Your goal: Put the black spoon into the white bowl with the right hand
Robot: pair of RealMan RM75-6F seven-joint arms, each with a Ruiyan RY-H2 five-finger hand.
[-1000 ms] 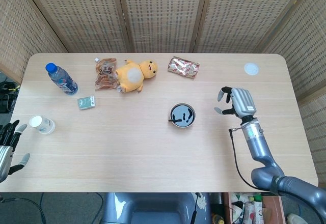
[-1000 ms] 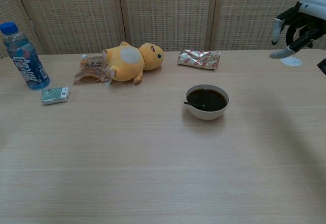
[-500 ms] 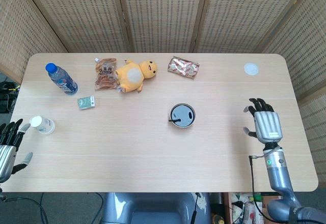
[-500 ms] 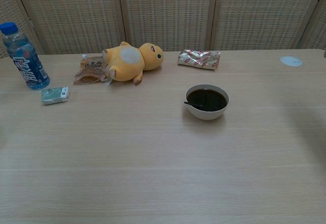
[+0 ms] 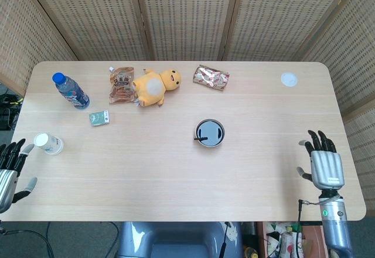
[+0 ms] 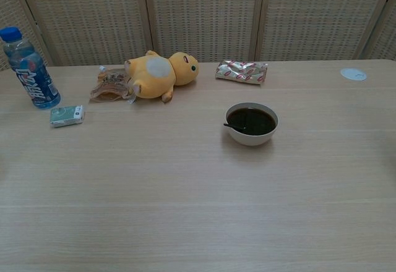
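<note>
The black spoon (image 6: 238,125) lies inside the white bowl (image 6: 251,137); the right robot hand (image 5: 326,165) is spread, empty.

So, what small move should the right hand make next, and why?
Probably none but rest: the black spoon already lies in the white bowl, and the right hand is open, empty, near the table's front edge.

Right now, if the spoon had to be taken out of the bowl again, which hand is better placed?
Probably the right hand: it is open on the bowl's side. The left hand sits at the left edge.
</note>
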